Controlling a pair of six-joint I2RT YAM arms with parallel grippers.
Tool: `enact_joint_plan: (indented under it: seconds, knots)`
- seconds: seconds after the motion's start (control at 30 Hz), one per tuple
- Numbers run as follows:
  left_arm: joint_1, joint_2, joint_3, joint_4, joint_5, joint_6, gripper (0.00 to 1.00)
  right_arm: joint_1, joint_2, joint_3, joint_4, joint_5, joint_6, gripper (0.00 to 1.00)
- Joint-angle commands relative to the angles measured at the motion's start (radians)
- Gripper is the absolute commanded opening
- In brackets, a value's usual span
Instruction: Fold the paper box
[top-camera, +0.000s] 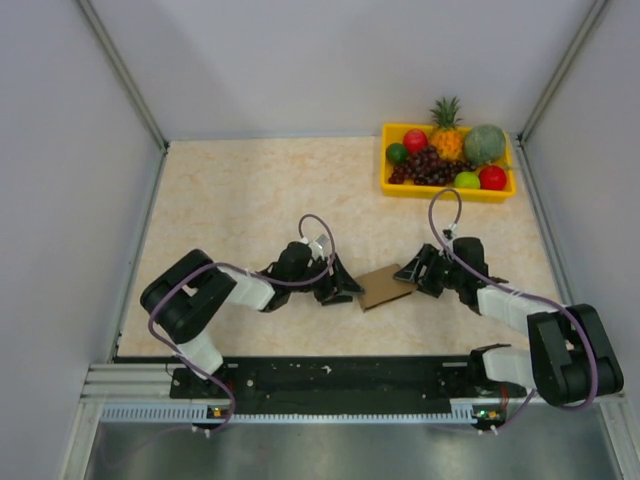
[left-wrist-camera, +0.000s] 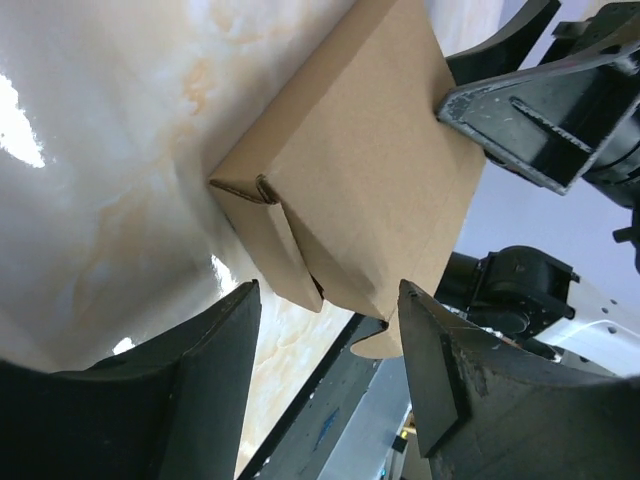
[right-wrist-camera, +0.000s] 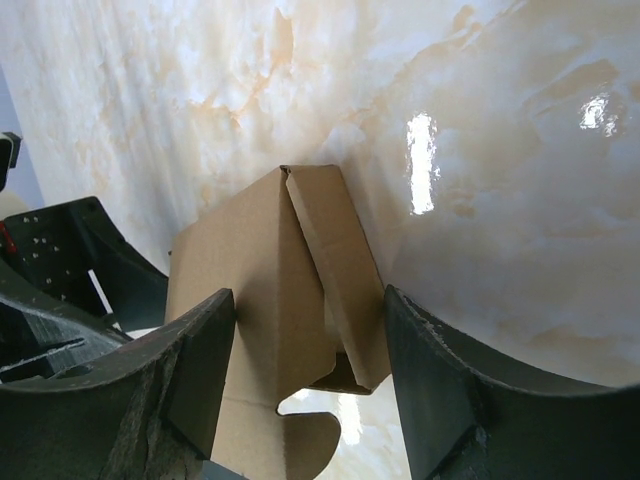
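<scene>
- Paper box (top-camera: 385, 287): lies on the surface (top-camera: 250, 190), right of centre, near the 6 o'clock edge. It's partly folded, with one long flap turned over along an edge and a notched tab at the end.
- My left hand (top-camera: 345, 292): at the box's 9 o'clock, fingers part open, released. The box end sits between the tips; can't tell if they touch it.
- My right hand (top-camera: 410, 272): at the box's 3 o'clock, also part open and released, the box end between its tips.
- Room: the widest stretch of surface runs from 9 to 12 o'clock of the box. The black rail (top-camera: 330, 380) bounds the 6 o'clock side.
- Count: one box, two hands, one yellow fruit tray (top-camera: 447, 192).
- Tray: in the 1 o'clock corner, well apart from the box.
- Surface: glossy beige marble pattern, with grey wall panels (top-camera: 330, 60) on three sides.
</scene>
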Motion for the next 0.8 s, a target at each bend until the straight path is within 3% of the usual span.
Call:
enact_joint_plan:
  seconds: [0.0,0.2,0.47,0.77]
  knots:
    - [-0.007,-0.06,-0.071,0.164,-0.075,-0.047,0.65,0.014,0.0,-0.019,0.05,0.023,0.028,0.61]
    - [-0.042,-0.062,-0.033,0.15,-0.06,-0.053,0.66,0.02,-0.005,-0.05,0.099,0.03,0.089,0.56]
    - [-0.054,0.015,-0.078,0.322,-0.045,-0.118,0.51,0.034,-0.008,-0.123,0.21,0.049,0.192,0.52]
    - [-0.056,0.016,-0.075,0.267,-0.075,-0.063,0.41,0.076,0.011,-0.114,0.224,0.069,0.209,0.51]
